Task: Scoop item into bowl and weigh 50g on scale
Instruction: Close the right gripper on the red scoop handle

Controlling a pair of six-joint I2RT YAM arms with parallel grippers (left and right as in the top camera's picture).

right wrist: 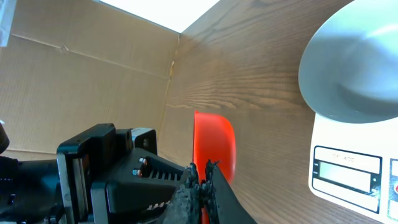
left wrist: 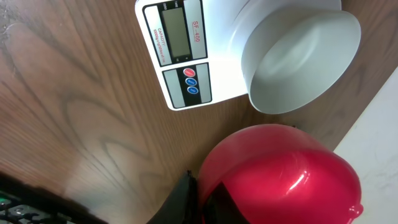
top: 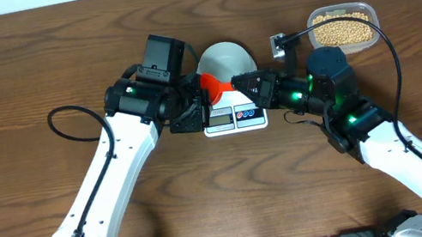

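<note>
Unreadable, cropped
Display of the flat white digital scale (top: 234, 118) too small to read; red plastic scoop (left wrist: 280, 180) cropped lower right.

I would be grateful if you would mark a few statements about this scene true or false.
1. The bowl sits on the scale. True.
2. The bowl already holds beans. False: it is empty.
3. The beans are in the tub. True.
4. The scoop is blue. False: the scoop is red.
5. The scoop is inside the tub. False: it is next to the bowl, apart from the tub.
</note>
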